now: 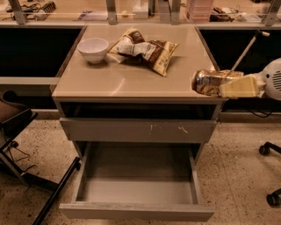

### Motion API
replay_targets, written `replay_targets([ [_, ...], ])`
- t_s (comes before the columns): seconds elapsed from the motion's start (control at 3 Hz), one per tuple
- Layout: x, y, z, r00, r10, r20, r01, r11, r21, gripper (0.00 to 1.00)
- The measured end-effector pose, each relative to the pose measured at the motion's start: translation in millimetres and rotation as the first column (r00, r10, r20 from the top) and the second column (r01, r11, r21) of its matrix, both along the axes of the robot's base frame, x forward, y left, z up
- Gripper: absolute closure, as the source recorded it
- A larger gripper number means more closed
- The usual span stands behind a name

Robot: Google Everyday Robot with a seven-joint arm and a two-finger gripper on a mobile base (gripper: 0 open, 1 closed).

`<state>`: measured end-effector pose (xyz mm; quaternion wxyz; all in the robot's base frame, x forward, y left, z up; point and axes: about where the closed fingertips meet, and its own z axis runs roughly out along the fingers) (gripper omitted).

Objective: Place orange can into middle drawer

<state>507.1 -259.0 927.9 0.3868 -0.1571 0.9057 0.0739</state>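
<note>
Your gripper (226,87) has its jaws closed on the orange can (206,81) (long axis sideways), above and right of the open middle drawer (136,190); carry it down-left.

On my feed I see a speckled terrazzo floor (237,176) under dim warm light, a beige-topped grey cabinet (131,81) in the centre, a dark chair (13,118) to the left, castor wheels (264,149) to the right and a cluttered bench (88,9) behind. The gripper (221,85) hangs at the cabinet top's right edge.

At the counter's (131,83) right front corner the tool (222,86) grips the orange can (206,82), above the middle drawer (136,190).
</note>
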Motion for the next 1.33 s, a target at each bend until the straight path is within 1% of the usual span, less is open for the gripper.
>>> replay_targets([
  [0.33,0.0,0.2,0.0,1.0,0.0,0.0,0.0,1.0,0.0,1.0],
  [0.67,-7.5,15.5,-22.2,0.9999,0.008,-0.015,-0.008,1.0,0.001,1.0],
  [1.0,-27.6,55.7,-60.4,0.9996,0.0,-0.029,0.001,0.998,0.065,1.0],
  [1.33,-40.9,113.0,-151.4,0.9896,0.032,-0.14,-0.015,0.993,0.121,1.0],
])
